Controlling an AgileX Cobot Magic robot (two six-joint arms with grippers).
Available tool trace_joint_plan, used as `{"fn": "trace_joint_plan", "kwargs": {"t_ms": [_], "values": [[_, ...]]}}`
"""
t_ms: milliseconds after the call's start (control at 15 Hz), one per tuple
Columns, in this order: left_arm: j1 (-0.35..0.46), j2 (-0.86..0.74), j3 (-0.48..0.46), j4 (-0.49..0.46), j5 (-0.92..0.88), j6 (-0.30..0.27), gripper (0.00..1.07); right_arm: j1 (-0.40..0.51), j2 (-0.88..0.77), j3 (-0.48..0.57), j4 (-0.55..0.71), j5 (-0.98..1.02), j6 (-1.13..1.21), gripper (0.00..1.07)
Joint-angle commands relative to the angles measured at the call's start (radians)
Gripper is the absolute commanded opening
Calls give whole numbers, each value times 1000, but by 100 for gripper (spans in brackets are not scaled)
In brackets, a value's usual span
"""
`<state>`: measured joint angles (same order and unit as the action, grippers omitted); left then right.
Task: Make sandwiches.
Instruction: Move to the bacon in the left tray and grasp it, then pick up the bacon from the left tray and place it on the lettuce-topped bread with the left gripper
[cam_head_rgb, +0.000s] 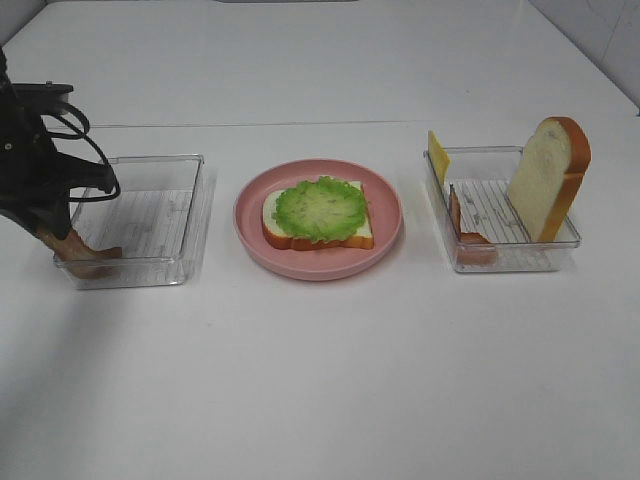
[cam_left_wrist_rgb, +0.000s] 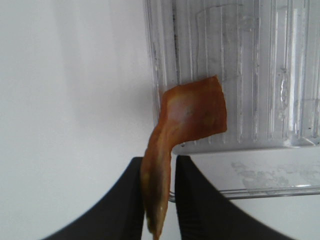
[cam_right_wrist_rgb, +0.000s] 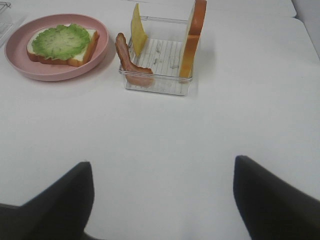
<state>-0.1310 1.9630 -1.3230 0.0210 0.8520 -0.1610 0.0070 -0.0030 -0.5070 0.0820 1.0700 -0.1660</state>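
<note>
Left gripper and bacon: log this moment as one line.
left gripper: shut on bacon strip at near corner of left tray | right gripper: open, empty | pink plate: bread slice topped with lettuce

place: looks like a robotics lab bench | surface: bare white tabletop (cam_head_rgb: 320, 400) | rig: black arm (cam_head_rgb: 25, 160) with loose cables | props: toy bread (cam_head_rgb: 545, 180), plastic lettuce (cam_head_rgb: 320, 208), pink plate (cam_head_rgb: 390, 228), clear tray (cam_head_rgb: 150, 205), staged in a row | backdrop: plain white all round
</note>
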Motion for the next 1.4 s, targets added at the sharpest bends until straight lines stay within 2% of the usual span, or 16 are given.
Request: {"fn": "trace_joint_plan", "kwargs": {"t_ms": [67,200,600,667,800,867,1067,1333,1400], "values": [[0,-2,-2,-7,-8,-5,12,-6,-12,4,-1,-8,-6,75],[0,-2,-2,-6,-18,18,0,-6,-12,4,-1,-8,-6,75],[0,-45,-10,-31,-62,25,0,-6,-12,4,-1,-8,-6,75],[0,-60,-60,-117,-61,97,0,-6,-12,4,-1,-8,-6,75],[0,-60,-112,-246,-61,181,0,-6,-12,4,-1,-8,-6,75],[0,-60,-142,-343,-80,241,0,-6,-12,4,-1,-8,-6,75],[0,-56,-190,-701,-160,416,0,-6,-12,4,-1,-8,-6,75],[-8,-10,-190,-1202,-213,702,0,-6,-12,4,-1,-8,-6,75],[-12,3,-190,-1259,-213,736,0,-6,-12,4,-1,-8,-6,75]]}}
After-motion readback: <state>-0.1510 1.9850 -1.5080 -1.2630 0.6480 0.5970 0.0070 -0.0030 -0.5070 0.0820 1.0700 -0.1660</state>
